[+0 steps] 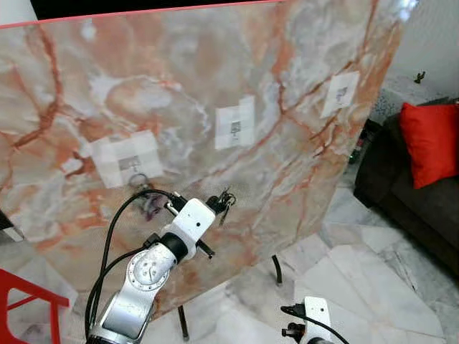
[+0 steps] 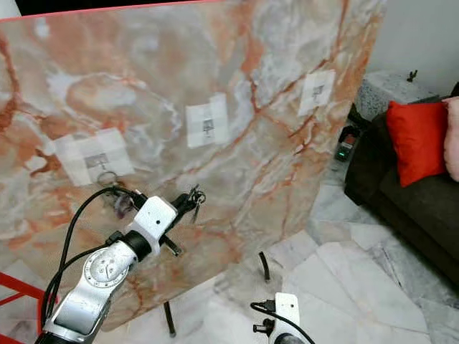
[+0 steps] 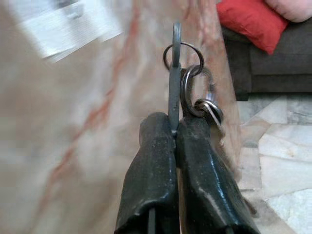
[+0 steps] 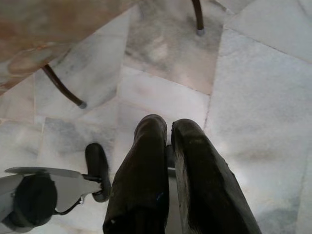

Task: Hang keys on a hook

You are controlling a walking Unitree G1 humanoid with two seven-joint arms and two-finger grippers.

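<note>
Up close, the left gripper point(image 3: 174, 127) pinches the keys point(image 3: 187, 78) before the marble panel point(image 1: 287, 86); hooks blurred; right gripper point(image 4: 169, 126) pressed together

**Keys held up near the marble board**

The keys point(image 3: 187, 83) are a small dark metal bunch: one flat grey key standing upright, a thin split ring through its top, a larger oval ring beside it, and a smaller ring hanging lower; the flat key's lower end is pinched between the two black fingers point(image 3: 151, 161) of the left gripper point(image 1: 224, 200); the bunch sits close before the board point(image 1: 301, 179), below the middle hook point(image 1: 235, 129) on its white patch; a second hook point(image 1: 132, 166) lies to the left, a third hook point(image 1: 341, 92) to the right.
</note>
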